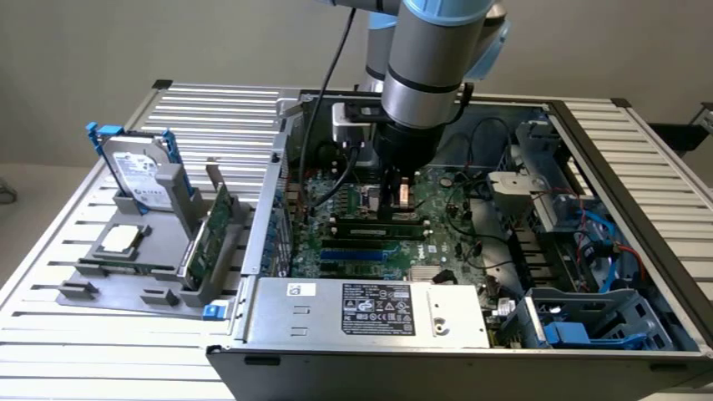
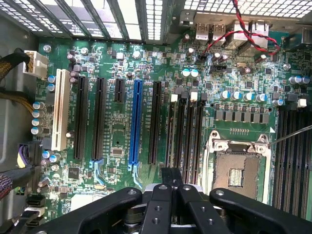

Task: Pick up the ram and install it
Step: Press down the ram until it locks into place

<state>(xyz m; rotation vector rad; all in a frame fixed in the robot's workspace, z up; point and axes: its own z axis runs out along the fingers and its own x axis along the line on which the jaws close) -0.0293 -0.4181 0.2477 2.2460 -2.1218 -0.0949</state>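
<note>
My gripper [image 1: 402, 199] hangs low inside the open computer case, just over the black memory slots [image 2: 185, 136] of the green motherboard [image 2: 117, 146]. In the wrist view its black fingers [image 2: 163, 195] are pressed together, and the gripper [image 2: 170, 173] is shut with nothing visible between them. A long, narrow dark-green stick, the ram [image 1: 376, 221], lies along the slot row right below the fingertips and looks seated there. Whether the fingertips touch it I cannot tell.
The empty processor socket [image 2: 236, 170] lies beside the slots, with red and black wires [image 2: 243, 34] further off. At the exterior view's left a grey holder [image 1: 112, 288] carries a hard drive [image 1: 139, 171], a green expansion card [image 1: 209, 234] and a silver processor chip [image 1: 120, 240]. The power supply [image 1: 373, 309] fills the case front.
</note>
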